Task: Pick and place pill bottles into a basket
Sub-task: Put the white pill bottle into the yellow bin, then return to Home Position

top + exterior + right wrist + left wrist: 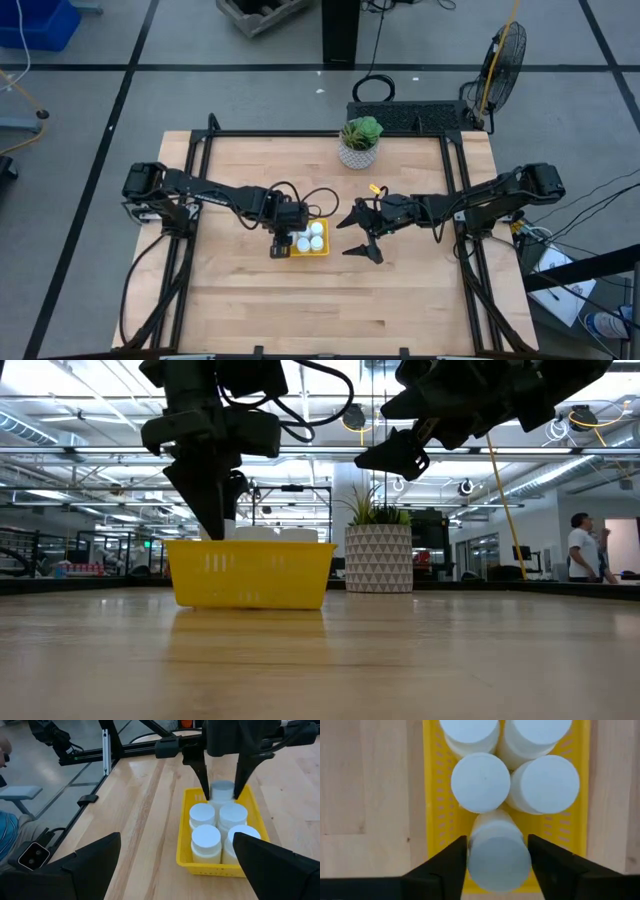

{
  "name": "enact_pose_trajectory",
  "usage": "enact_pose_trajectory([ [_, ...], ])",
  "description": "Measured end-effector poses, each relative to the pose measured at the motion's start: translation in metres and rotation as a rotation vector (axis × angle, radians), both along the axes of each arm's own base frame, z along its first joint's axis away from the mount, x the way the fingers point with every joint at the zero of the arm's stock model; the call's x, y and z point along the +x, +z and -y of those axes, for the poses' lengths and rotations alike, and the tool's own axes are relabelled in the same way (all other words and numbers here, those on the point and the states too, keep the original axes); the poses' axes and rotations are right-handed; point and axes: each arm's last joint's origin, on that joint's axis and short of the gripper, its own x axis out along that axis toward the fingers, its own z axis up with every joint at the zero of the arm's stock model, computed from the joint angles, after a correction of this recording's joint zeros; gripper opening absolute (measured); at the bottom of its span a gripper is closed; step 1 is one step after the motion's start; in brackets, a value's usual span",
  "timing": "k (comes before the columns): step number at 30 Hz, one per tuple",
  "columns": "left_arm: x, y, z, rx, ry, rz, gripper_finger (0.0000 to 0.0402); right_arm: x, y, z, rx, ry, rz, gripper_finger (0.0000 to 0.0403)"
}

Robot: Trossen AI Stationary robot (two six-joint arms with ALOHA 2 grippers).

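Observation:
The yellow basket [322,249] sits mid-table; it also shows in the low view [250,575]. Four white pill bottles [480,782] stand upright in it, close together. My left gripper [497,855] is above the basket's left end, pointing down, half open around a fifth pill bottle [497,860]; the right wrist view shows this too [221,790]. My right gripper [358,237] is open and empty, raised off the table just right of the basket. My left gripper is letting go of the fifth bottle between its two fingers. The fingers [202,782] come from above, pointing down. The bottle stands upright inside the basket's left end; whether its base rests on the basket floor, I cannot tell.
A white patterned pot with a green plant [358,145] stands at the table's far edge, behind the basket. Bare wood lies on the near half of the table [320,310]. A person [583,550] stands far off in the room.

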Motion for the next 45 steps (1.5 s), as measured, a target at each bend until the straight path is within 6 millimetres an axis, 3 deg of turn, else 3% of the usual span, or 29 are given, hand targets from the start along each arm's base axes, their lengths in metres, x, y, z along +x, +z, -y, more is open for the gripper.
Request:
enact_pose_trajectory([
  [6,0.0,0.0,0.0,0.001,0.014,0.0,0.0256,0.0,0.0,0.0,0.0,0.0,0.0,0.038],
  [14,0.0,0.002,0.0,0.002,0.017,-0.011,0.0251,0.0,-0.001,0.0,0.0,0.001,-0.007,0.038],
  [22,-0.002,0.039,0.0,0.0,0.01,0.068,0.0241,0.0,-0.001,0.0,0.021,-0.008,-0.018,0.038],
  [25,-0.011,0.057,-0.001,-0.005,0.009,0.12,0.0241,0.0,0.001,0.0,0.002,0.0,0.009,0.038],
  [30,-0.047,0.099,0.0,-0.017,0.01,0.283,0.0241,-0.01,0.01,0.0,-0.035,0.001,-0.012,0.038],
  [36,-0.112,0.137,0.005,-0.062,0.041,0.492,0.0241,-0.034,0.037,0.003,-0.033,-0.013,0.028,0.038],
  [40,-0.148,0.141,0.014,-0.116,0.018,0.585,0.0241,-0.052,0.058,0.004,0.01,-0.023,0.095,0.038],
  [45,-0.178,0.129,0.022,-0.179,-0.059,0.644,0.0241,-0.076,0.073,0.0,0.01,0.01,0.204,0.038],
])
